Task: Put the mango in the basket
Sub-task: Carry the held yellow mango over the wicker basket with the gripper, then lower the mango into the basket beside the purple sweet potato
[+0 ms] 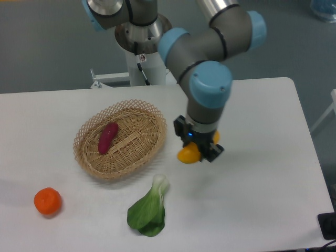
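Observation:
The yellow-orange mango (187, 154) hangs above the table, held in my gripper (196, 149), which is shut on it; only its lower left part and its far right end show around the fingers. The oval wicker basket (87, 142) lies to the left of it, its right rim a short way from the mango. A purple sweet potato (107, 137) rests inside the basket on its left half.
A round orange tangerine (48, 201) sits near the front left of the table. A green bok choy (149, 208) lies in front of the basket, below and left of the gripper. The arm's base column (142, 50) stands behind the basket.

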Robot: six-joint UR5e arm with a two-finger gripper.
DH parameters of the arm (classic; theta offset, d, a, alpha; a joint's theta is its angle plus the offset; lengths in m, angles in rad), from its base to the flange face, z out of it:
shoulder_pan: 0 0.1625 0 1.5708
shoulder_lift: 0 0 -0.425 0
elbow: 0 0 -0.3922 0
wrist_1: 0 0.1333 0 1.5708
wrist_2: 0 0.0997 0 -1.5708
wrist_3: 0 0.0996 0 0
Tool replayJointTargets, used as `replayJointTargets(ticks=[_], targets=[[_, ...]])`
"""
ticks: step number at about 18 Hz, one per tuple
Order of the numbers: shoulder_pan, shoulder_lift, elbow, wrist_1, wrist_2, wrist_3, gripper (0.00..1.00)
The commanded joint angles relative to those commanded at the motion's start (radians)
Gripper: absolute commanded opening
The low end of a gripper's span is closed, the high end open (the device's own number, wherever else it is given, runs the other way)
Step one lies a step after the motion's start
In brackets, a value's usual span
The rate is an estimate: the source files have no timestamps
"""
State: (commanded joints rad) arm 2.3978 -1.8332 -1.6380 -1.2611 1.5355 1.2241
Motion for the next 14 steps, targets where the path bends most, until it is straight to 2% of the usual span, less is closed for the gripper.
replayJointTargets(ticks=[5,8,14], targets=[[-0.094,0.042,-0.135,0.095,0.0,0.002,0.38],[-0.153,0.037,-0.174,0.155,0.0,0.002,0.4],[-0.19,0.034,-0.259,0.169,0.003,0.014,0.42]])
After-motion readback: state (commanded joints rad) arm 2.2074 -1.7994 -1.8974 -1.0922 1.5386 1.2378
